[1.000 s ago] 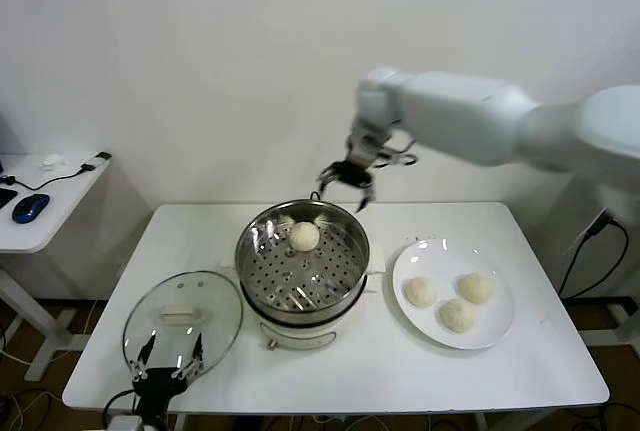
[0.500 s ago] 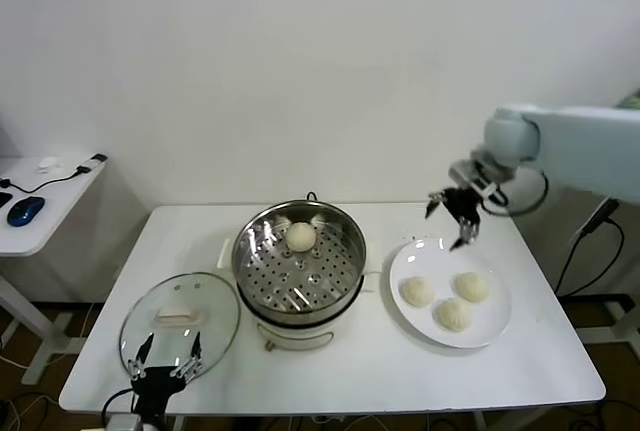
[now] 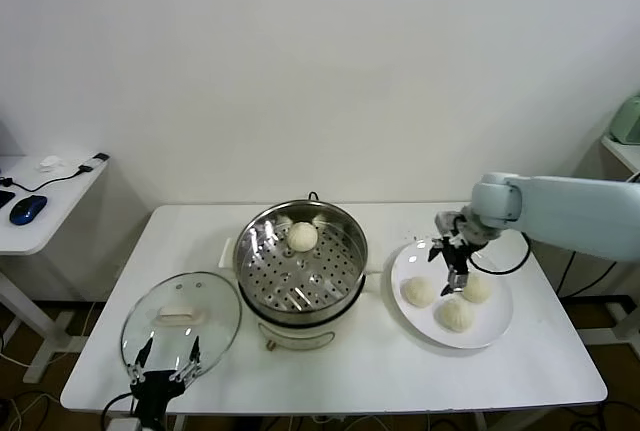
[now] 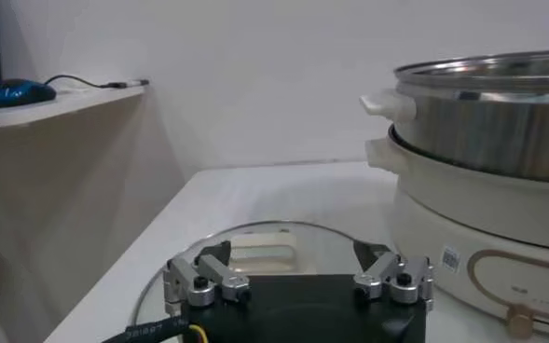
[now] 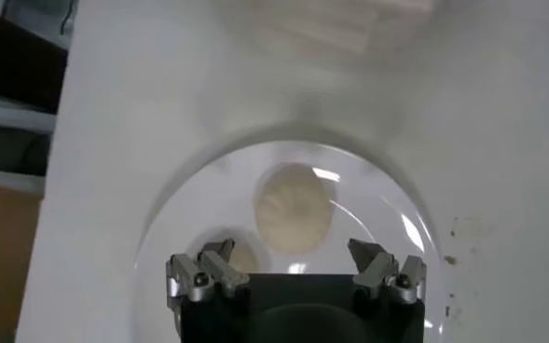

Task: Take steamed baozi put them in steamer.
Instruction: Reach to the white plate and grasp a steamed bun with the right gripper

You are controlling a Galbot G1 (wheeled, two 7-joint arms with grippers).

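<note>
The steamer (image 3: 300, 271), a shiny pot with a perforated tray on a cream base, stands mid-table with one baozi (image 3: 303, 236) at the back of the tray. Three more baozi (image 3: 418, 291) (image 3: 476, 289) (image 3: 454, 314) lie on a white plate (image 3: 500, 319) to its right. My right gripper (image 3: 447, 269) hangs open just above the plate, between the two rear buns. In the right wrist view one baozi (image 5: 295, 207) lies ahead of the open right gripper (image 5: 290, 250), and a second baozi (image 5: 243, 257) is half hidden by it. Nothing is held.
A round glass lid (image 3: 182, 321) lies at the front left of the table, with my idle left gripper (image 3: 165, 376) open at its near edge. The left wrist view shows that lid (image 4: 255, 247) and the steamer's side (image 4: 498, 121). A side desk (image 3: 40, 196) stands far left.
My right arm swung from behind the steamer's back rim to the right, then came down over the plate. The baozi in the steamer and the left arm stayed still.
</note>
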